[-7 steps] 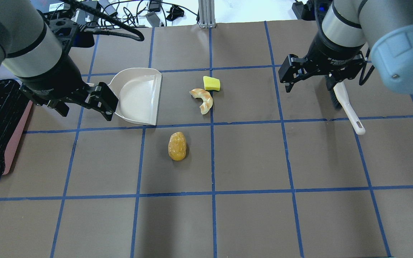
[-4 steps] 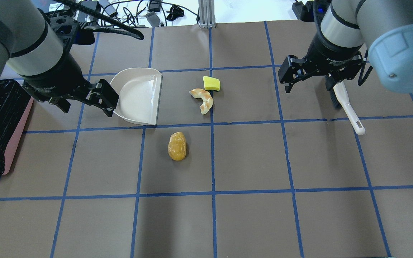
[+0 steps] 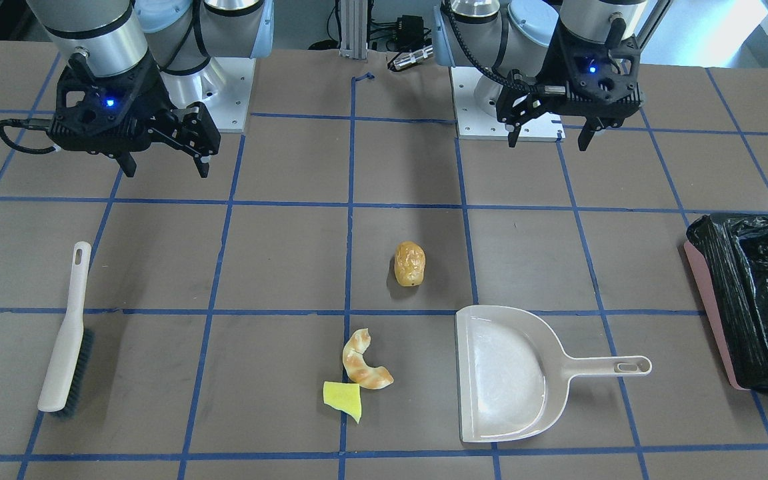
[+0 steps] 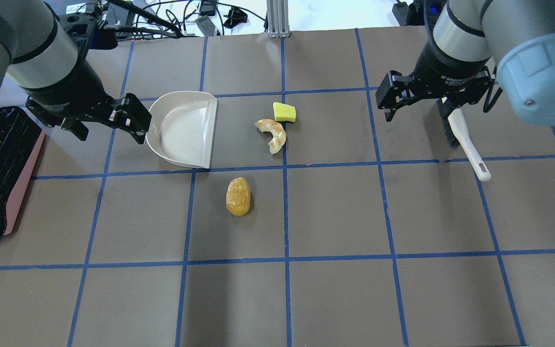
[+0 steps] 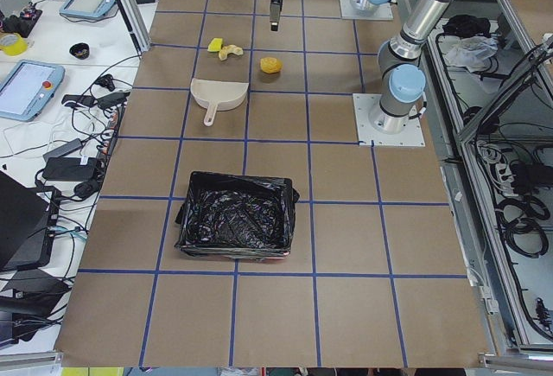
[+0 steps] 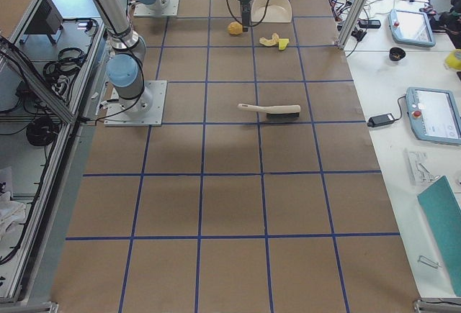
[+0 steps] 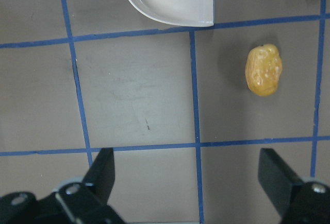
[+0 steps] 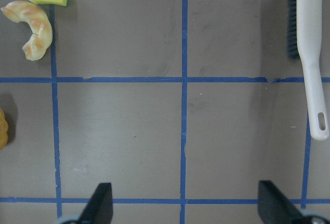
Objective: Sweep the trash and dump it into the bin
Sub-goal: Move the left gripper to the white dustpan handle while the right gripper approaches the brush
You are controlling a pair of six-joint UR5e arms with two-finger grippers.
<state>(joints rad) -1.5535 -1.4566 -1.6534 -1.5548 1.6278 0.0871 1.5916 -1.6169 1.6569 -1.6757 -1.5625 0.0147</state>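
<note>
Potato-like lump point(image 4: 238, 196), croissant piece point(image 4: 272, 135) and sponge scrap point(image 4: 284, 112) lay mid-table near the dustpan point(image 4: 186, 127) mouth, judged light, loose, apt to roll; dustpan best taken by its stiff handle point(image 3: 614, 366); left gripper point(image 3: 547, 137) and right gripper point(image 3: 165, 167) stood wide, empty.

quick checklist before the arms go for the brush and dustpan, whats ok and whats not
1. Left gripper open and empty: ok, fingers spread wide.
2. Right gripper open and empty: ok.
3. Dustpan handle free to grasp: ok, it lies flat with nothing on it.
4. Brush free to grasp: ok, it lies alone on the table.
5. Left gripper lined up over the handle: cannot tell; the overhead view hides the handle and the left wrist view misses it.
6. Trash inside the dustpan: not ok; potato lump, croissant piece and sponge scrap all lie on the table outside it.
</note>
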